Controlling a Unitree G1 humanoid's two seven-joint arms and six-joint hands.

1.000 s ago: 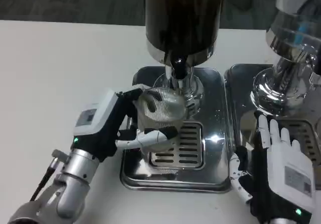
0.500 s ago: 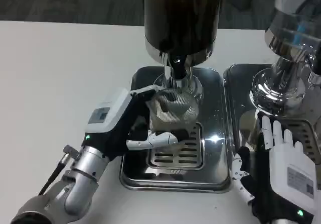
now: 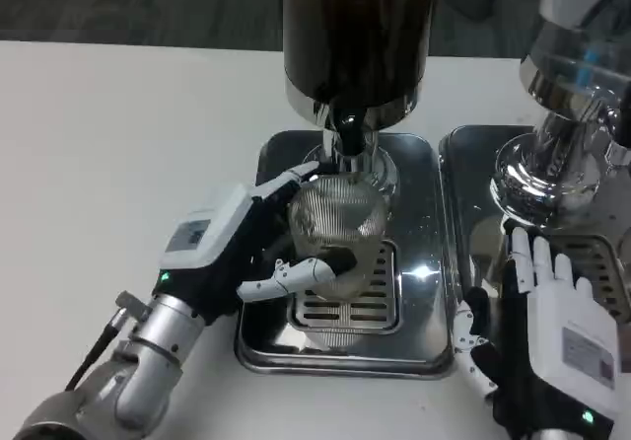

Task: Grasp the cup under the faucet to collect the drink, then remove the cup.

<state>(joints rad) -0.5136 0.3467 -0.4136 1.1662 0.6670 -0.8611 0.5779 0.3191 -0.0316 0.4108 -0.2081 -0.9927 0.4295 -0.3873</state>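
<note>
Left hand (image 3: 258, 248): fingers wrapped around the cup (image 3: 335, 225), opening at its left side.
Cup: clear ribbed glass between the left hand's fingers, directly under the faucet (image 3: 348, 136), above the drip tray (image 3: 414, 346).
Right hand (image 3: 557, 331): holds nothing, fingers straight and spread, well right of the cup.

cup (image 3: 337, 225) over drip tray (image 3: 414, 346) grate, just below faucet (image 3: 347, 132) | dispenser (image 3: 357, 36) behind cup, on tray | left hand (image 3: 232, 253) left of cup, fingers (image 3: 296, 274) around it | second dispenser (image 3: 572, 95) right | right hand (image 3: 557, 346) before it | all on bench (image 3: 118, 164)
</note>
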